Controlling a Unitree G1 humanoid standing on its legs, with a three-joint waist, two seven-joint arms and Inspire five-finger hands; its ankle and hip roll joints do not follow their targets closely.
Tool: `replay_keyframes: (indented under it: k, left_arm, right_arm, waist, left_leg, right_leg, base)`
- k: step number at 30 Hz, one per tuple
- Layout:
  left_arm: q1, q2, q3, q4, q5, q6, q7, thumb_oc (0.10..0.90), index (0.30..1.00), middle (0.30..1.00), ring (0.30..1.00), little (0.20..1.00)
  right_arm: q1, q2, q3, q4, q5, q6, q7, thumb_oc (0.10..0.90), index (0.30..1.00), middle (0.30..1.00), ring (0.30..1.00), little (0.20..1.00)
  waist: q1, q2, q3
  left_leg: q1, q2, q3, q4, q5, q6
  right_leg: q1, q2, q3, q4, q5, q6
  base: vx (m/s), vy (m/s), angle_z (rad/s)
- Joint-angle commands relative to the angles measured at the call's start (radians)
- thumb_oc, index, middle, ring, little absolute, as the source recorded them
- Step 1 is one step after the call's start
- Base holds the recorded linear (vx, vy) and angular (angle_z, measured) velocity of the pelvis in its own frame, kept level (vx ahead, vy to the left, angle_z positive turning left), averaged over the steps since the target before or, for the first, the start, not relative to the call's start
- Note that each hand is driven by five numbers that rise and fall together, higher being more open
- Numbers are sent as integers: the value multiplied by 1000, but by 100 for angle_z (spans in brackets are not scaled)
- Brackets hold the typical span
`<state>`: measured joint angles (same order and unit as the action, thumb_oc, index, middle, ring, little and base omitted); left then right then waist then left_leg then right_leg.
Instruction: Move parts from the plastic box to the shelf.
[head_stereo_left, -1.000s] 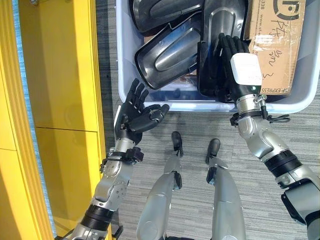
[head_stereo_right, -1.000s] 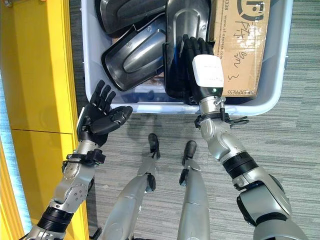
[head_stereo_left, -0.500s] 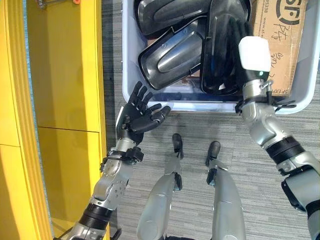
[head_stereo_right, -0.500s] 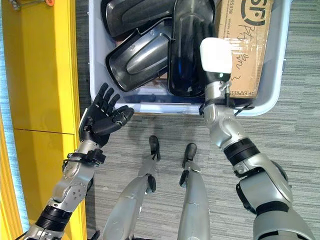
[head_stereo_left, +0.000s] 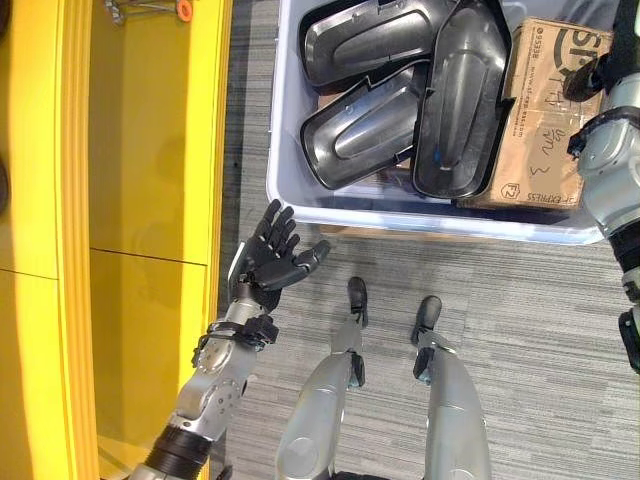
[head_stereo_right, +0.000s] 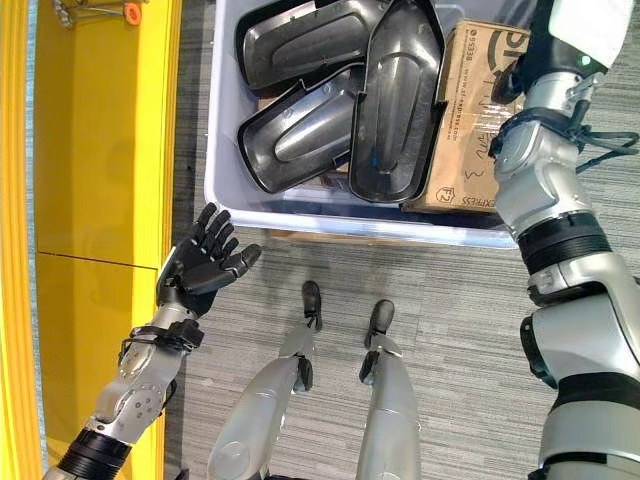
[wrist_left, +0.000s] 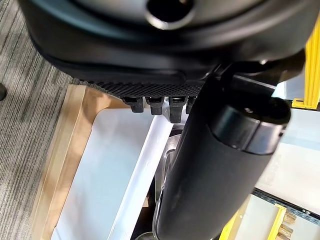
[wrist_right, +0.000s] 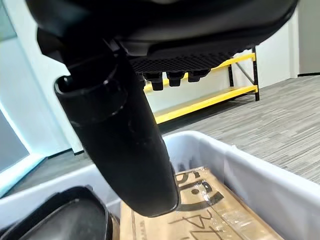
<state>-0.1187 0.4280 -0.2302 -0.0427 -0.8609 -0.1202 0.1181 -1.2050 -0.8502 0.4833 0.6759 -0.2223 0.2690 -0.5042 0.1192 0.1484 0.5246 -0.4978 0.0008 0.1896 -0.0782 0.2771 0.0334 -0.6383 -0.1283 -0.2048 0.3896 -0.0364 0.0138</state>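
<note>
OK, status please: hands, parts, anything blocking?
Left hand open, empty, beside plastic box. Right hand open above box, empty. Parts inside, by cardboard box. Nothing blocking.

The plastic box (head_stereo_left: 300, 195) is a pale, bluish white with translucent walls. The parts (head_stereo_left: 462, 100) piled in it are glossy black to dark charcoal, with grey sheen along their raised ridges. Beside them lies a cardboard carton (head_stereo_left: 545, 110) of plain brown, marked with black print and black handwriting. The shelf (head_stereo_left: 150, 150) is bright yellow all over, and a small orange thing (head_stereo_left: 184, 9) sits near its upper end. The floor (head_stereo_left: 540, 360) is grey carpet with fine darker streaks running across it. The left hand (head_stereo_left: 275, 262) is black. The right hand (wrist_right: 125, 115) is black too, with a dotted texture on its palm.
</note>
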Motion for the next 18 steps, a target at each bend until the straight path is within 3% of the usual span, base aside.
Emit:
replay_keyframes:
  k: [1, 2, 7, 11, 18]
  left_arm:
    - [25, 5, 9, -96, -27, -81, -29, 900, 1000, 1000, 1000, 1000]
    - [41, -6, 28, -113, -20, -75, -24, 900, 1000, 1000, 1000, 1000]
    - [66, -19, 62, -135, -11, -73, -17, 900, 1000, 1000, 1000, 1000]
    - [59, -26, 76, -129, -1, -72, -11, 900, 1000, 1000, 1000, 1000]
    - [45, -39, 87, -100, 19, -61, 2, 900, 1000, 1000, 1000, 1000]
  right_arm:
    - [-20, -71, -50, -247, -47, -136, -39, 900, 1000, 1000, 1000, 1000]
    - [94, -73, -111, -393, -66, -127, -2, 900, 1000, 1000, 1000, 1000]
    - [320, -53, -213, -624, -161, -129, 59, 900, 1000, 1000, 1000, 1000]
    - [434, -28, -237, -708, -280, -175, 98, 900, 1000, 1000, 1000, 1000]
    - [530, -31, -232, -747, -351, -209, 143, 900, 1000, 1000, 1000, 1000]
  waist:
    - [-17, 16, -5]
    - [-33, 11, -5]
    - [-71, -4, -5]
    - [-96, -20, -5]
    - [-116, -40, -5]
  left_leg:
    - [48, -39, -53, 88, -149, -84]
    - [55, -38, -46, 88, -153, -84]
    - [58, -35, -29, 85, -158, -78]
    - [50, -31, -15, 81, -156, -77]
    - [49, -22, -2, 68, -148, -79]
  right_leg:
    - [102, 22, 30, -187, 67, 71]
    - [106, 22, 38, -190, 67, 74]
    - [99, 31, 62, -197, 73, 78]
    - [89, 43, 82, -202, 81, 83]
    - [90, 55, 95, -214, 92, 88]
  base:
    - [24, 56, -8]
    - [22, 50, -7]
    - [0, 10, -2]
    - [-43, -11, -10]
    - [-39, -32, -11]
